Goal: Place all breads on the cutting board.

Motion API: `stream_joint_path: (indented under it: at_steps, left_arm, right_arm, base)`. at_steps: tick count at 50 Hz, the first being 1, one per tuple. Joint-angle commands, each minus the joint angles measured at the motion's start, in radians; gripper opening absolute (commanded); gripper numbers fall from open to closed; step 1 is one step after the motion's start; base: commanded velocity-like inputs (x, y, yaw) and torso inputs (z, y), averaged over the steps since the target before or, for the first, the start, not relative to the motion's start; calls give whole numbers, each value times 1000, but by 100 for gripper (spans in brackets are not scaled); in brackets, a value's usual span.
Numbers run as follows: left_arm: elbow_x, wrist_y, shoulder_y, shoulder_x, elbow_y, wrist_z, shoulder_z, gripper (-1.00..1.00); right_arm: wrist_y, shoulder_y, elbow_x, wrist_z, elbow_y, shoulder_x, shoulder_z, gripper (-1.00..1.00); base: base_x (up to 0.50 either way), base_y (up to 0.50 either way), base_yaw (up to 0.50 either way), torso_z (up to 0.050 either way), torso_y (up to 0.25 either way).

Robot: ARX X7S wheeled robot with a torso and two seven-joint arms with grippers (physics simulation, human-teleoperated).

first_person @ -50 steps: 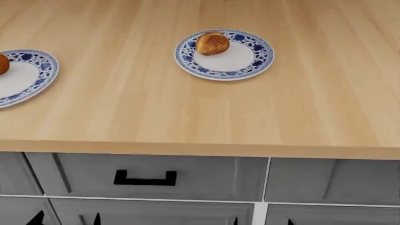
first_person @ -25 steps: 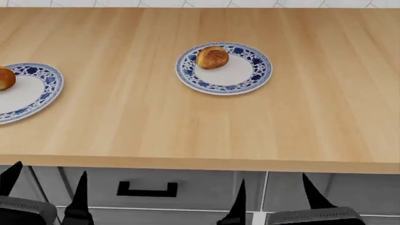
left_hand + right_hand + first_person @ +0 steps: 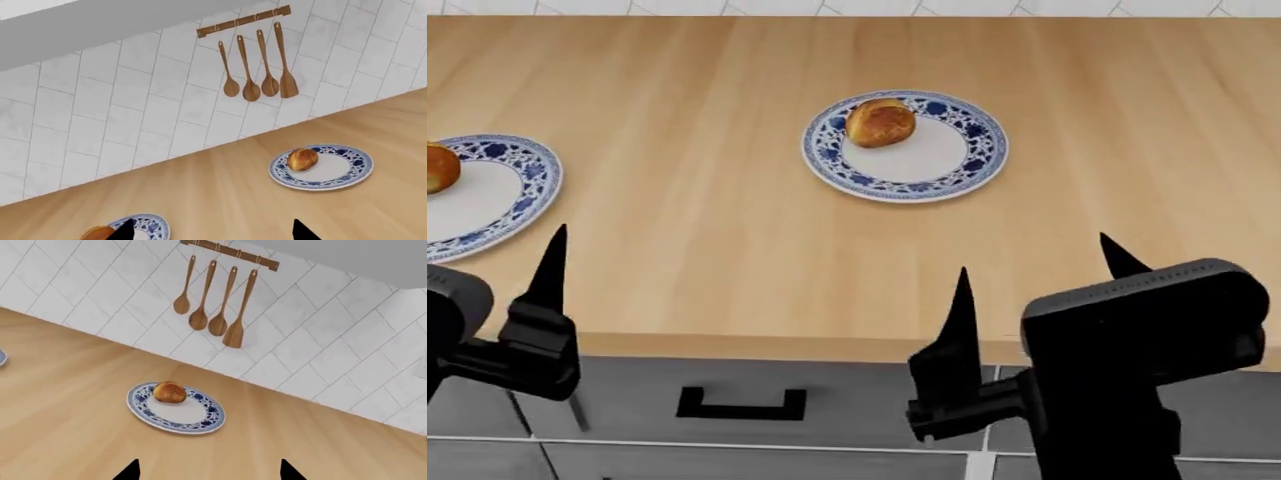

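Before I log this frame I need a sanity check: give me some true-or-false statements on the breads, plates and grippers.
1. A roll lies on the centre plate. True.
2. The right gripper grips a roll. False: it is open and empty, near the counter's front edge.
3. The second roll is on the left plate. True.
4. The cutting board lies between the plates. False: only bare countertop shows there.
5. The left gripper is open. True.

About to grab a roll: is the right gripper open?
Open: the right gripper shows its two fingertips spread wide apart, with nothing between them.
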Motion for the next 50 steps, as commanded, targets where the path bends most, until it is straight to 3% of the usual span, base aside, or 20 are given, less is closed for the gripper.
stream_joint_path:
  at_steps: [1,23,50]
  left_arm:
    - [-11,-193,-203,4,11,53,-9,100]
    - [-18,-239,-316,13,-14,8,128,100]
    - [-35,-251,-326,17,-1,-8,123,100]
  right_arm:
    - [182,168,1,-63,-28,33,-12,100]
    - [227,227,1,-53,-78,54,47,100]
    - [284,285,6,-45,-108,64,27,100]
  base:
    - [109,500,0,50,23]
    - [363,428,0,50,23]
    - [459,357,0,50,23]
